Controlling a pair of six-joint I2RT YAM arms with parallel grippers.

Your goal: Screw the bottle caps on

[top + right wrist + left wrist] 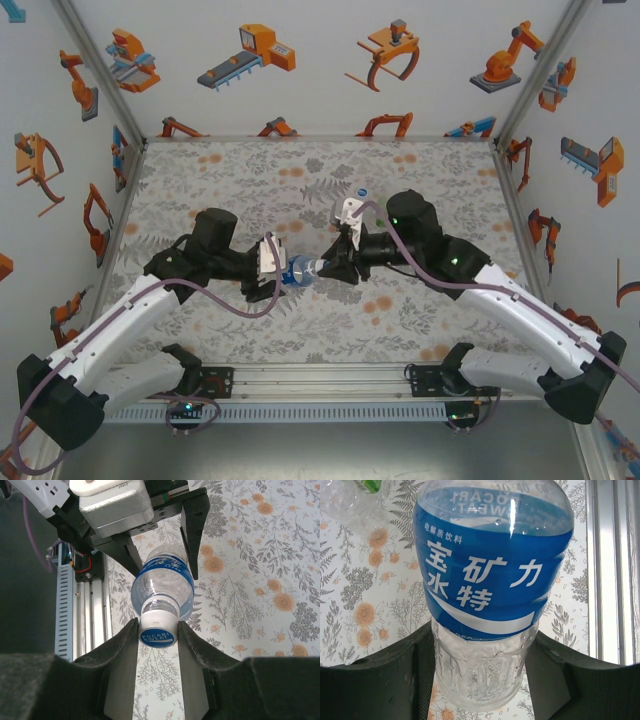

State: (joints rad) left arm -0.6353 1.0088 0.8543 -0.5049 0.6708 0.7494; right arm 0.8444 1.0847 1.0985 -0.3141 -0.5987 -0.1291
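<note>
We see the blue-labelled bottle (pixel 303 270) held level over the counter (pixel 250 170), midway between the two arms. Our left jaws are clamped on its clear lower body, and the right jaws pinch the white cap (pixel 158 630) sitting on its neck.

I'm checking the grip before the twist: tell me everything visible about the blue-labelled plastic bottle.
The clear plastic bottle with a blue label carries white Chinese characters, with droplets inside its clear lower body. It lies roughly level, held at both ends. The left end effector clamps its lower body; the right end effector pinches its white ribbed screw cap with a blue top, seated on the neck.
</note>
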